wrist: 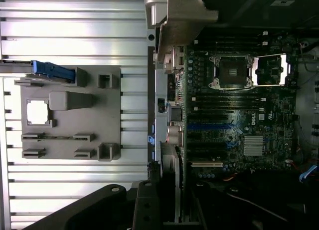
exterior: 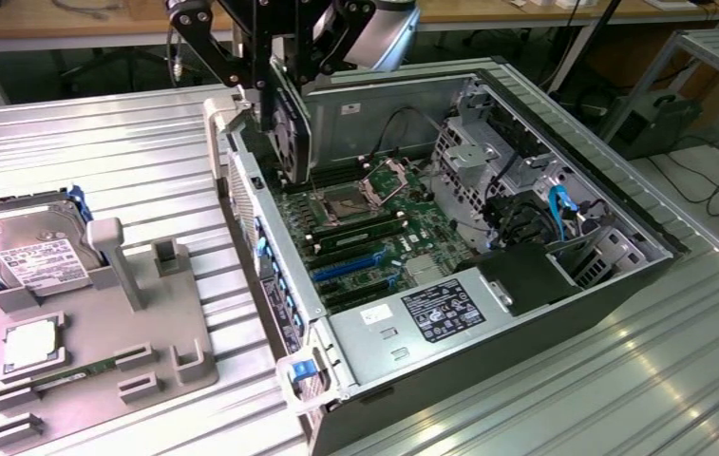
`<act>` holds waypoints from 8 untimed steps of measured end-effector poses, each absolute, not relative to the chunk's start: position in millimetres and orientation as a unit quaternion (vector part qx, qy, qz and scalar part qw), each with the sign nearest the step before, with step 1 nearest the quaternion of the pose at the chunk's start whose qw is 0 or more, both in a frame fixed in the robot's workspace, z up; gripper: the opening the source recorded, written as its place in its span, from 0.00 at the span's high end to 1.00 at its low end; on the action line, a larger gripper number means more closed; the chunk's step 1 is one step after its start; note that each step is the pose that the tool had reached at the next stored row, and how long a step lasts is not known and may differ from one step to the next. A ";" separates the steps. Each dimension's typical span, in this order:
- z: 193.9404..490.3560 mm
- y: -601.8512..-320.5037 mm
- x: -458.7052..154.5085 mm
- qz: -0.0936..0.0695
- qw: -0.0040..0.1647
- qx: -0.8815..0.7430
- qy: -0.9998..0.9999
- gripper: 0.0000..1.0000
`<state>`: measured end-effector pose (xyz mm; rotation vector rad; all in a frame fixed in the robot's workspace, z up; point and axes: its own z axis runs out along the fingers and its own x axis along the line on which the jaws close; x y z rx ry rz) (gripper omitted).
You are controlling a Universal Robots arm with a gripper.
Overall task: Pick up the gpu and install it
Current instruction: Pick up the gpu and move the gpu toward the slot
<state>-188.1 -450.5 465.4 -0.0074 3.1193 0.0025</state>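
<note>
Nearest me stands the open computer case [exterior: 486, 361], filling the middle of the ribbed metal table [exterior: 105, 161], its motherboard [exterior: 359, 228] facing up. Over the case's wall with the rear ports hangs the gripper [exterior: 273, 90], its jaws clamped on the top edge of the gpu [exterior: 290, 133]. The card stands on edge and hangs straight down from them, its lower edge well above the board and clear of the slots as far as I can tell. In the wrist view it shows edge-on [wrist: 175, 165], running alongside that wall.

I would judge the card light and stiff but fragile: a thin circuit board with exposed parts, easily flexed or chipped if it goes in crooked. The long upper edge, where it is held now, looks like the sound place to grip it.

Towards the table's edge on the exterior view's left sits a grey fixture tray [exterior: 81, 351] with a hard drive [exterior: 29, 252] on it.
</note>
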 end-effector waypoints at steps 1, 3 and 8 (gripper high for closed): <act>465.4 -450.5 -187.5 0.001 0.011 -0.002 1.000 0.72; 465.4 -450.5 -185.8 0.001 0.011 -0.002 1.000 0.72; 465.4 -450.5 -181.5 0.001 0.011 -0.002 1.000 0.72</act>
